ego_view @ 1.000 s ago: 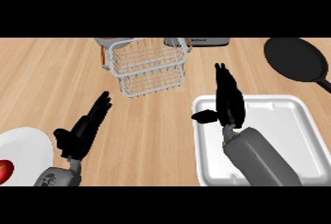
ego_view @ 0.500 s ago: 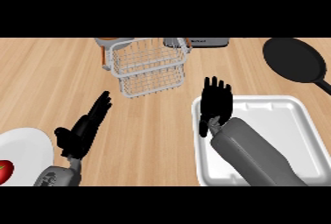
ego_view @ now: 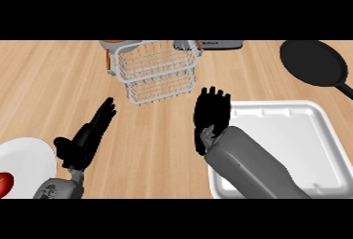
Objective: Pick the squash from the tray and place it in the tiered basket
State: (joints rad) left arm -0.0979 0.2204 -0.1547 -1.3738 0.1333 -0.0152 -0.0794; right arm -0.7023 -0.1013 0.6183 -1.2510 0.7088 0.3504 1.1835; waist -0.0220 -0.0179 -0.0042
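The white tray [ego_view: 303,135] lies at the right, and its visible floor holds nothing. My right forearm hides its near left part. My right hand [ego_view: 211,113] is open, fingers straight, over the tray's left rim and the wood beside it. The wire tiered basket [ego_view: 157,71] stands at the back centre, a little beyond that hand. An orange-brown shape [ego_view: 108,59] shows at the basket's left side; I cannot tell whether it is the squash. My left hand [ego_view: 84,140] rests open at the lower left.
A black frying pan [ego_view: 314,61] sits at the back right, its handle pointing toward the right edge. A white plate [ego_view: 24,161] with a red item [ego_view: 4,183] is at the lower left corner. A dark grey object [ego_view: 222,45] lies behind the basket.
My right hand has moved left and slightly nearer, from over the tray's far left corner to its left rim, fingers still straight. The left hand has stayed put.
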